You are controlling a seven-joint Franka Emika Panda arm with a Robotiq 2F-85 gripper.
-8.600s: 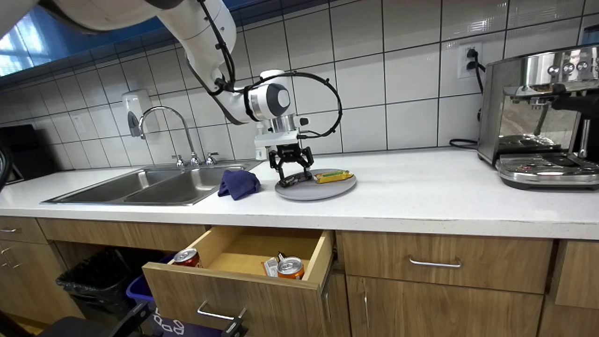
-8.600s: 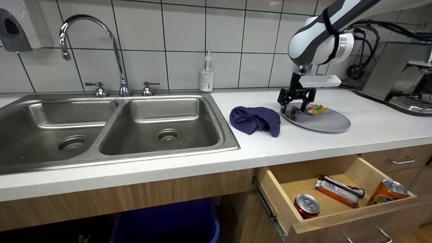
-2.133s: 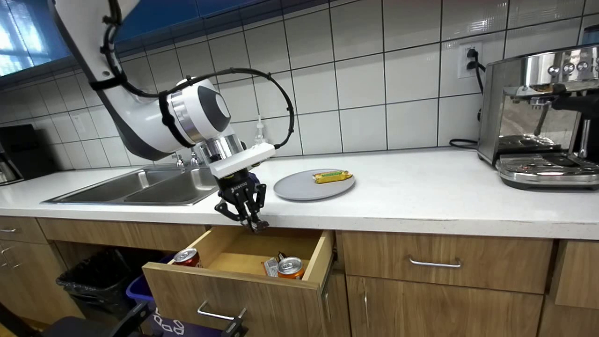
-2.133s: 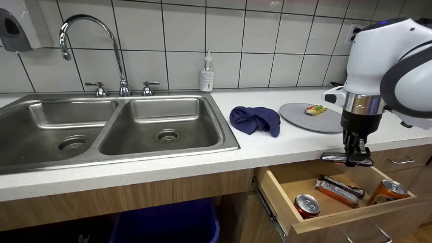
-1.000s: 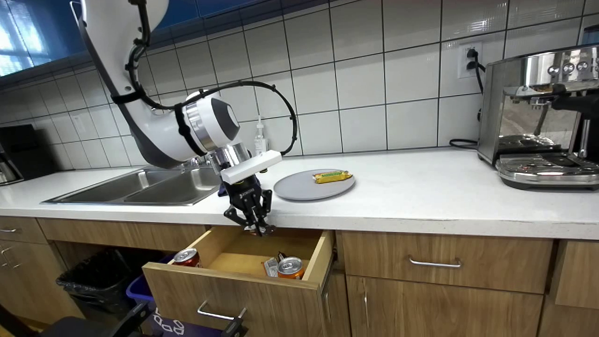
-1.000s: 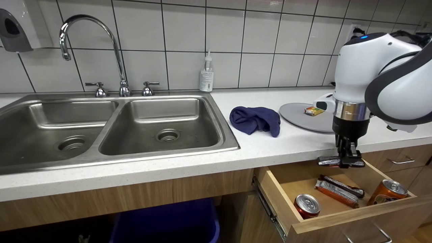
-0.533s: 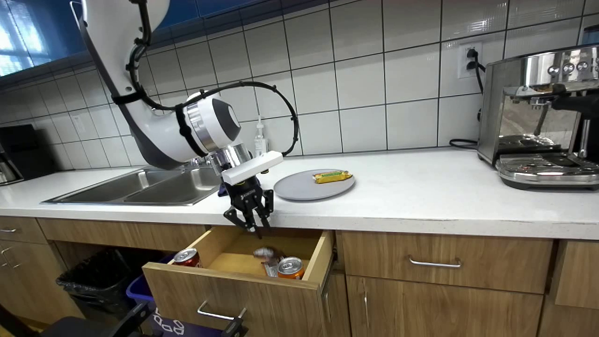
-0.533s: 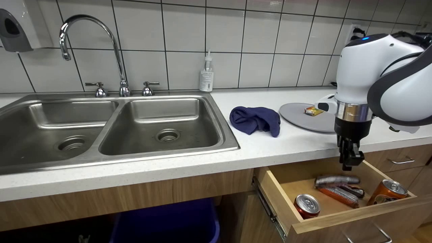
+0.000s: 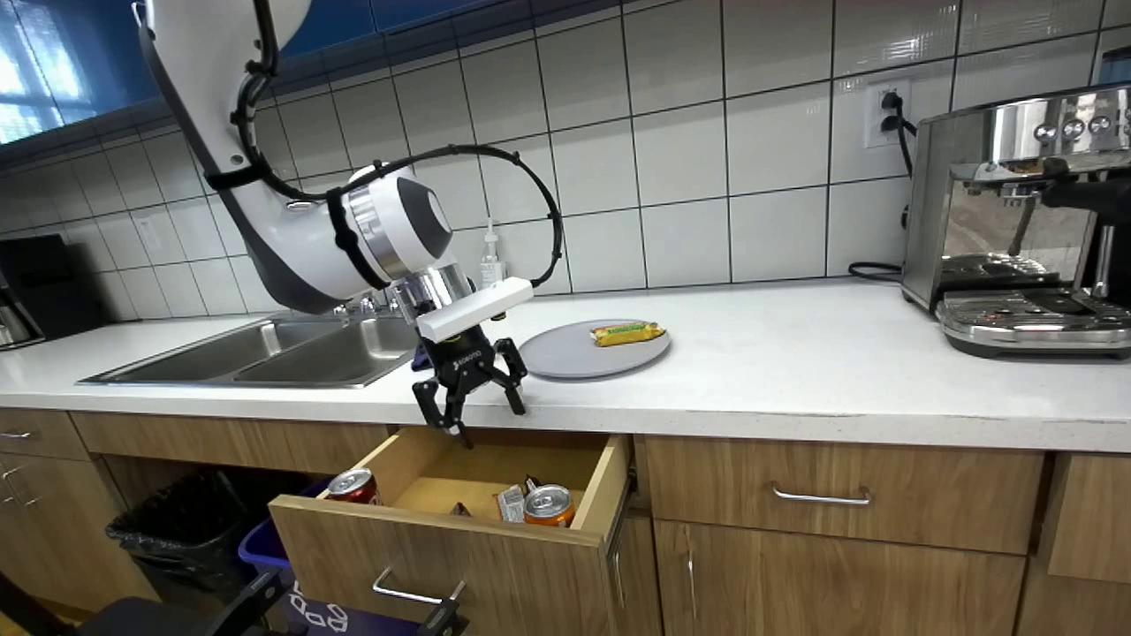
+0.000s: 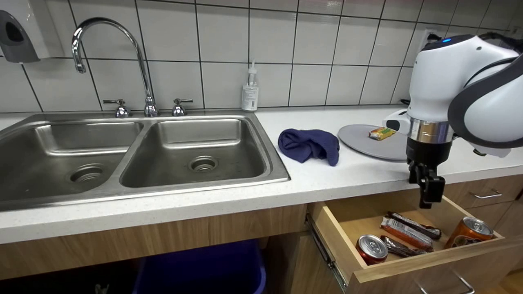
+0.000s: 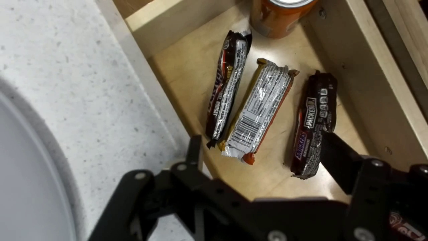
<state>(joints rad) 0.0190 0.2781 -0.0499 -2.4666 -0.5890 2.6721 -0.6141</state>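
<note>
Inside the pulled-out wooden drawer [image 9: 495,565], Snickers bar [image 11: 311,124] lies near the front, just beside the red soda can [image 10: 372,250] | gripper [image 9: 493,427] hangs above, spread wide and empty | silver-backed candy bar [image 11: 260,108] and another dark candy bar [image 11: 229,87] lie side by side, near the orange soda can [image 10: 469,233] | up on the counter [image 9: 795,353]: yellow candy bar [image 9: 627,333] on gray plate [image 9: 570,355]

The open wooden drawer [image 9: 504,565] has three candy bars [image 11: 259,110], a red can [image 10: 372,250] and an orange can [image 10: 468,232] in it, and on the white counter [image 9: 778,353] above it sit a gray plate [image 9: 579,360], a blue cloth [image 10: 309,145], a clear bottle [image 10: 250,94] and a shiny coffee machine [image 9: 1016,221].
</note>
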